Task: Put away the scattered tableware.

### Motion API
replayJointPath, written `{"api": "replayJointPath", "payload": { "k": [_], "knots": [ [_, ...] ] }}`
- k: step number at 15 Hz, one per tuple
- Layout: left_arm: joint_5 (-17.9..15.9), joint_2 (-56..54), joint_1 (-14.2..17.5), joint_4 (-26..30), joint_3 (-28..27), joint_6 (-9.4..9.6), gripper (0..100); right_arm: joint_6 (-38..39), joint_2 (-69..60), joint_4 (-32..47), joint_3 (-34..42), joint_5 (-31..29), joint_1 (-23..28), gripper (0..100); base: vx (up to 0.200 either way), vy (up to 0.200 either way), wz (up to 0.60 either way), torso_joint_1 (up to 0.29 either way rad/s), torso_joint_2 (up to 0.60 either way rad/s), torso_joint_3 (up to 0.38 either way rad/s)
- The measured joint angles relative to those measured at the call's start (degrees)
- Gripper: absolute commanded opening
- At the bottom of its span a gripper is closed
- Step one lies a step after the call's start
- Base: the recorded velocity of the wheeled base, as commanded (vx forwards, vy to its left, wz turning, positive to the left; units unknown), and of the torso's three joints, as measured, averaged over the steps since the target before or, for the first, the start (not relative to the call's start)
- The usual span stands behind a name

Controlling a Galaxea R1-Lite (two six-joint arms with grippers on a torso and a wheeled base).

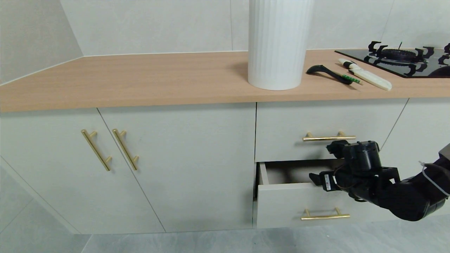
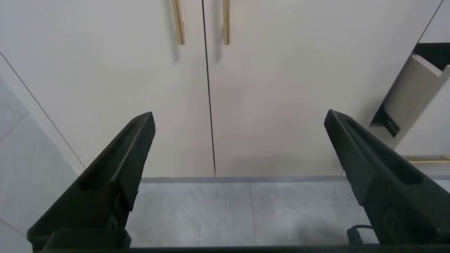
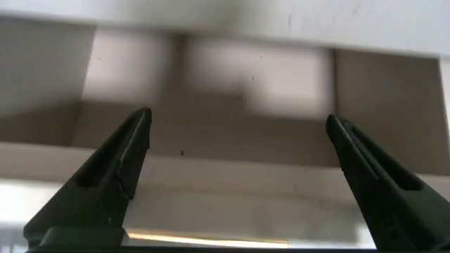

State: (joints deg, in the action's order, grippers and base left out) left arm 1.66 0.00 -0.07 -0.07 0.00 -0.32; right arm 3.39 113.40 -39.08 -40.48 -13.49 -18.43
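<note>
Head view: right arm (image 1: 407,196) coming in from lower right, forearm stretching forward and toward robot's left, wrist angling slightly upward. right gripper (image 1: 324,162) pointing forward, fingers (image 1: 316,177) spreading wide apart, one sitting higher, other lower, gripping nothing. Right wrist view: same gripper showing both fingers splayed, gap between them bare. Left wrist view: left gripper (image 2: 239,116) pointing forward and slightly down, both fingers gaping wide, holding nothing between them.
</note>
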Motion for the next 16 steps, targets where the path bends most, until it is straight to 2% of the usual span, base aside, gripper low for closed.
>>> {"api": "replayJointPath", "payload": {
  "k": [6,10,13,16],
  "knots": [
    [0.00,0.00,0.00,0.00,0.00,0.00,100,-0.05,-5.02,13.03,-0.66,0.72,-0.24,100,0.000,0.000,0.00,0.000,0.00,0.000],
    [-0.02,0.00,0.00,0.00,-0.02,-0.01,100,-0.11,-8.94,27.23,-3.08,1.90,-0.61,100,0.000,0.000,0.00,0.000,0.00,0.000],
    [0.00,0.00,-0.02,0.00,-0.02,-0.01,100,-0.28,-10.86,31.62,-4.06,2.30,-1.19,100,0.000,0.000,0.00,0.000,0.00,0.000],
    [-0.02,0.00,0.00,0.00,-0.02,-0.01,100,-0.35,-12.81,39.24,-5.11,2.34,-2.40,100,0.000,0.000,0.00,0.000,0.00,0.000]
  ]
}}
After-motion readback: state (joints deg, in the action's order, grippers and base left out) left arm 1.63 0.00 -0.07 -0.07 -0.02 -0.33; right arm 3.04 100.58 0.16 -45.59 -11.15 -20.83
